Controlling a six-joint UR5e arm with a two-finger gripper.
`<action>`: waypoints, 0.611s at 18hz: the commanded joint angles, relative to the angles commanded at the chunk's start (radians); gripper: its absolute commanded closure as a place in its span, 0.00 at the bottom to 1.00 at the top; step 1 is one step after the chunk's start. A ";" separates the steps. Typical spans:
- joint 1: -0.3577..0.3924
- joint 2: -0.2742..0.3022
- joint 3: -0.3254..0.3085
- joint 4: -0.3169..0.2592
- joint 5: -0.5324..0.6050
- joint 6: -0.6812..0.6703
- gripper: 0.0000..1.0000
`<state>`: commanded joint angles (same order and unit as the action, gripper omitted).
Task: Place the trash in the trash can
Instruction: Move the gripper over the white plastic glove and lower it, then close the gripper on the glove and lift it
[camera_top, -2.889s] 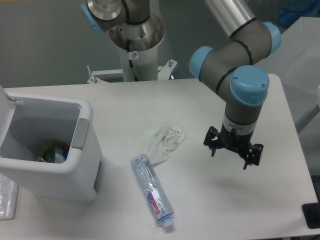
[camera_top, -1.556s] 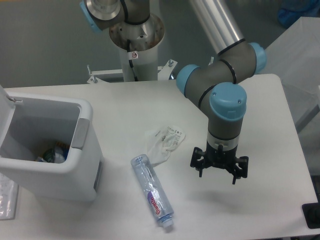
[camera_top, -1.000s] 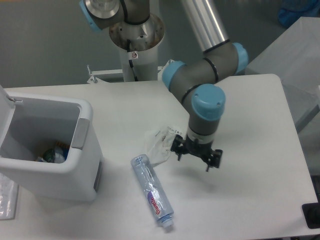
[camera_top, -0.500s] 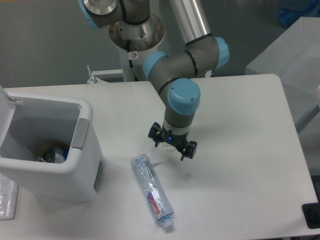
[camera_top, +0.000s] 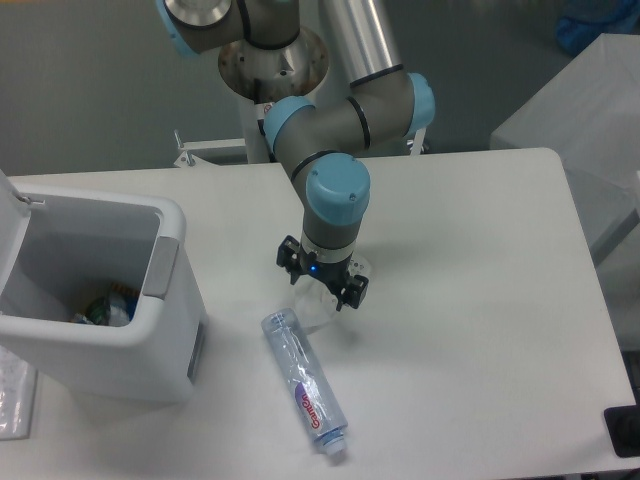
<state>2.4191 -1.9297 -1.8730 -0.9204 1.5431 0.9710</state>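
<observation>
My gripper (camera_top: 322, 284) hangs open right over the crumpled white wrapper (camera_top: 318, 312), which it mostly hides; only the wrapper's lower edge and a bit at the right show. The clear bottle with a pink-red label (camera_top: 304, 384) lies on the table just below and left of the gripper, cap toward the front. The white trash can (camera_top: 95, 305) stands at the left with its lid up and some rubbish inside.
The arm's base column (camera_top: 272, 75) stands at the back of the table. A black object (camera_top: 622, 430) sits at the table's front right corner. A clear bag (camera_top: 14, 395) lies left of the trash can.
The gripper has swept from the right side of the table leftward and now sits over the wrapper, still open. The bottle, wrapper and trash can have not moved.
</observation>
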 joint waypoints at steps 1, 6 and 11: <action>0.000 -0.003 0.000 0.000 0.005 0.000 0.35; 0.000 -0.011 0.014 0.000 0.012 -0.006 0.87; 0.011 -0.009 0.020 -0.002 0.011 -0.002 1.00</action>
<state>2.4298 -1.9390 -1.8531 -0.9219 1.5539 0.9694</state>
